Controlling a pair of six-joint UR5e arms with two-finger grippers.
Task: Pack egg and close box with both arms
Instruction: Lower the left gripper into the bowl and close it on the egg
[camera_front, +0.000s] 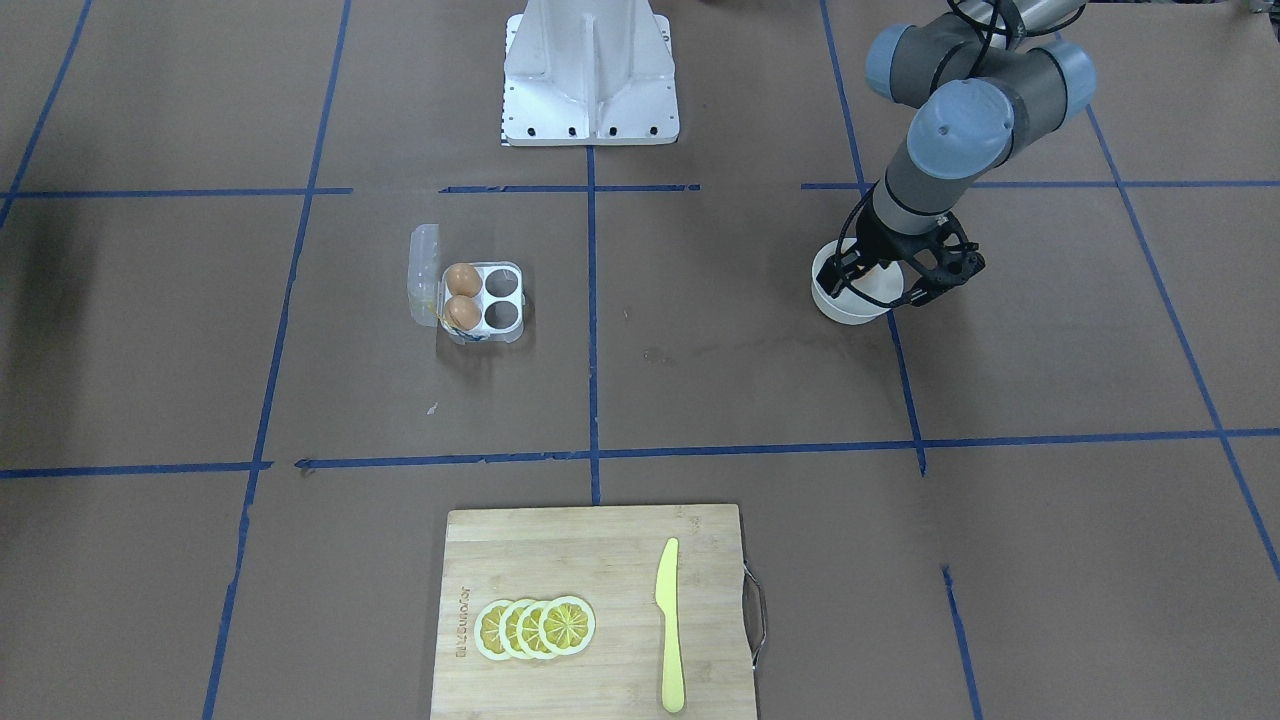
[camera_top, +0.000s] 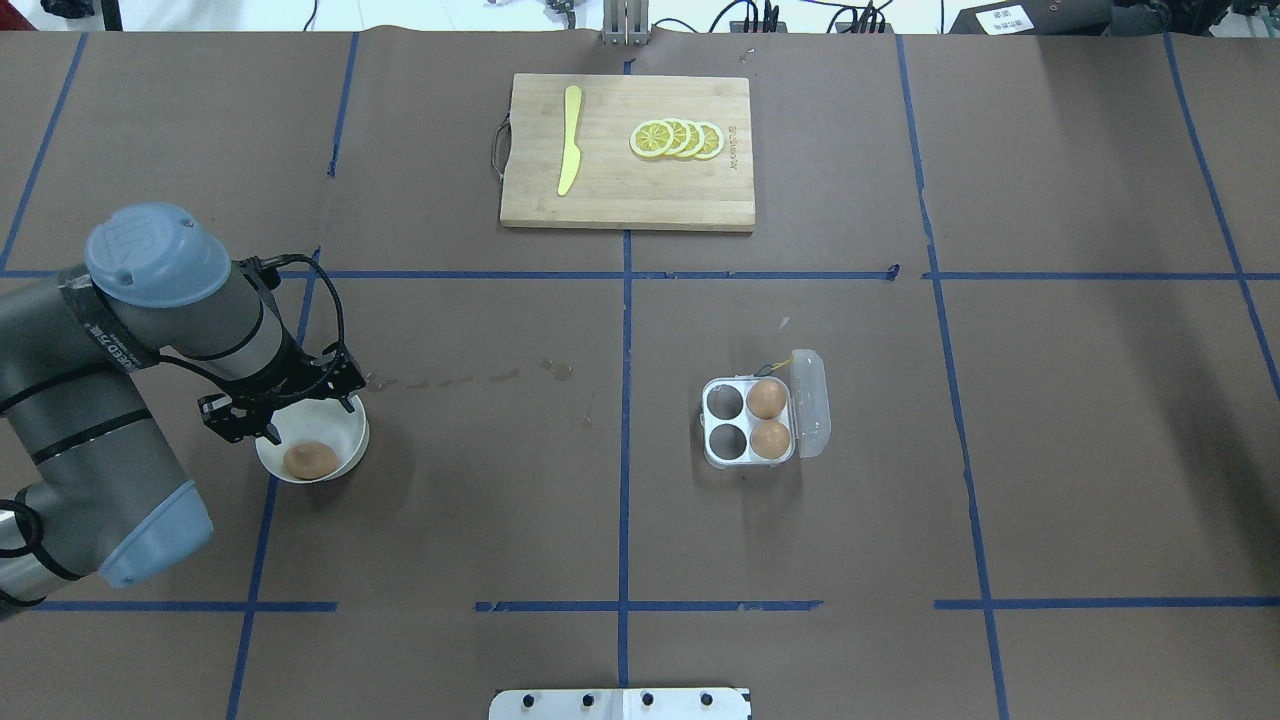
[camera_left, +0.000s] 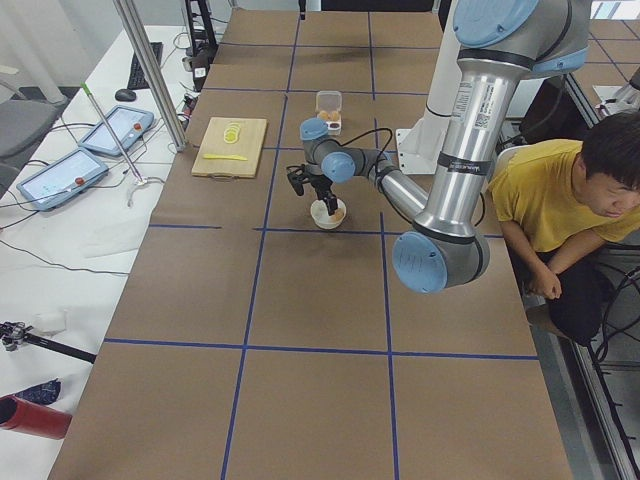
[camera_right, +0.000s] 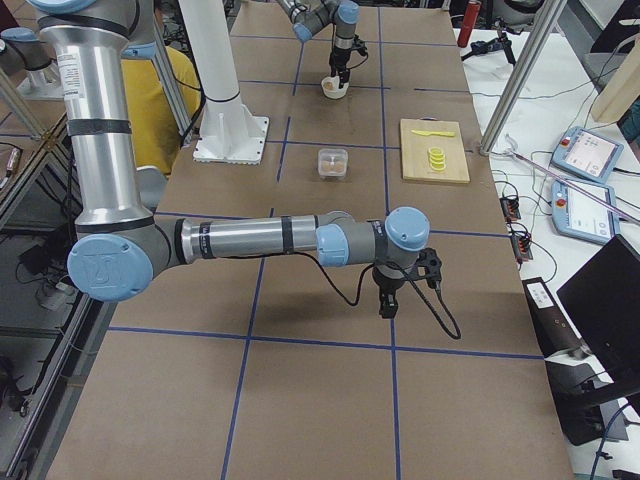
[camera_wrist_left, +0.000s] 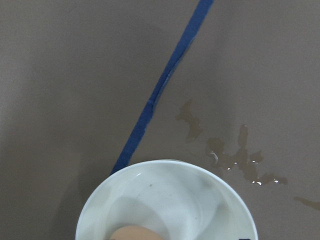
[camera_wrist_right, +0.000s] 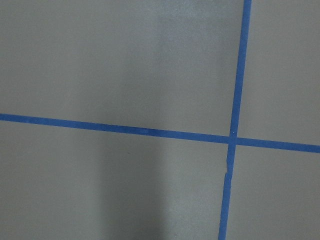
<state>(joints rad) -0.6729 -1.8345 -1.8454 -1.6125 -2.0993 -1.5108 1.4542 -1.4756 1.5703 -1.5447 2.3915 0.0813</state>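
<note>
- White bowl (camera_wrist_left: 170, 197) fills the bottom of the left wrist view. Only a tan sliver of the egg (camera_wrist_left: 135, 233) shows at the bottom edge, inside the bowl.
- Overhead view: the egg (camera_top: 311, 459) lies in the bowl (camera_top: 352, 432) at lower left of frame, well apart from the box.
- Left gripper (camera_top: 305, 418) hangs over the bowl with its fingers spread wide, about the bowl's width. Nothing is held between them.
- Box (camera_top: 748, 425) sits right of centre in the overhead view, with its lid (camera_top: 812, 400) lying open on its right side.
- Two other eggs (camera_top: 767, 398) sit in the two cups next to the lid. The two left-hand cups hold nothing.
- Right gripper (camera_right: 387, 303) shows only in the right side view, lower centre, pointing down well above the table. Its fingers are spread wide.
- Wet stain (camera_wrist_left: 235, 160) on the brown paper, just beside the bowl, centre right in the left wrist view.
- Cutting board (camera_top: 620, 195) at top centre of the overhead view. It carries overlapping lemon slices (camera_top: 678, 139), with a yellow knife (camera_top: 569, 140) to their left.
</note>
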